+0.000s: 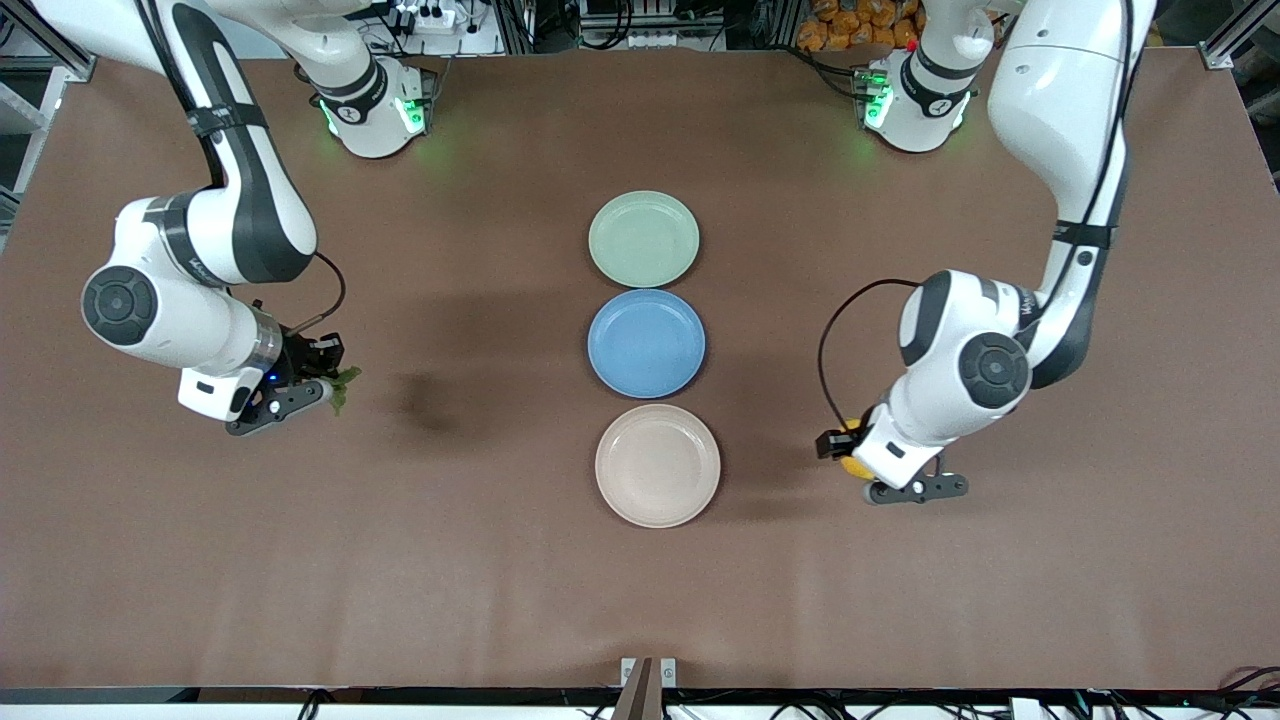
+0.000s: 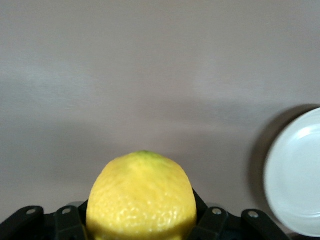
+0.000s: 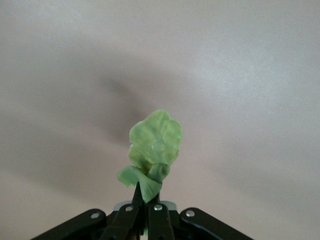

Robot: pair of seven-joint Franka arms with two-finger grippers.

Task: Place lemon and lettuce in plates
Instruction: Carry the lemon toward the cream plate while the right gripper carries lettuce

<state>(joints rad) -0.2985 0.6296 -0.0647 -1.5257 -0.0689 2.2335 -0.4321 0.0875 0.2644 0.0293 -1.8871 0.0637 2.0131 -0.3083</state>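
Observation:
The yellow lemon [image 1: 853, 464] is held in my left gripper [image 1: 850, 456], which is shut on it above the brown table toward the left arm's end, level with the beige plate [image 1: 657, 465]. In the left wrist view the lemon [image 2: 141, 195] fills the space between the black fingers, and a pale plate's rim [image 2: 295, 180] shows at the side. My right gripper [image 1: 330, 386] is shut on the crinkled green lettuce [image 1: 343, 388] over the table toward the right arm's end. In the right wrist view the lettuce [image 3: 154, 145] sticks out from the pinched fingertips [image 3: 146, 197]. The mint green plate [image 1: 643, 238] lies nearest the robots' bases.
A blue plate [image 1: 646, 343] lies between the mint green and beige plates, the three in a row down the middle of the table. All three plates hold nothing. Brown tabletop [image 1: 480, 560] spreads around them.

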